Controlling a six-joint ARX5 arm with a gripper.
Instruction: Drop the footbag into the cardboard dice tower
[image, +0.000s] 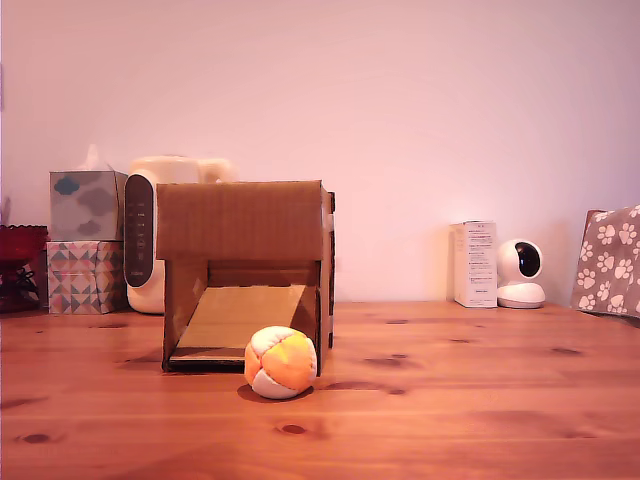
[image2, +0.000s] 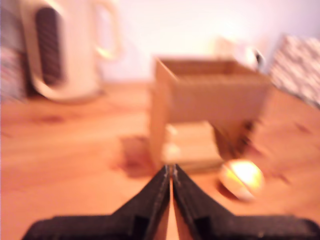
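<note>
Exterior view shows the footbag (image: 280, 362) resting on the wooden counter (image: 480, 400), touching or just in front of the cardboard dice tower (image: 245, 272) at the exterior view's right corner of its front opening, with no arm in sight. Wrist view, badly blurred, has the black fingers (image2: 161, 192) pressed together with nothing between them, hanging above the counter short of the ball. Its stitched fabric panels suggest something light, soft and squashy that gives under pressure, so a pinch across its widest middle, fingers spread well first, looks the safest hold.
</note>
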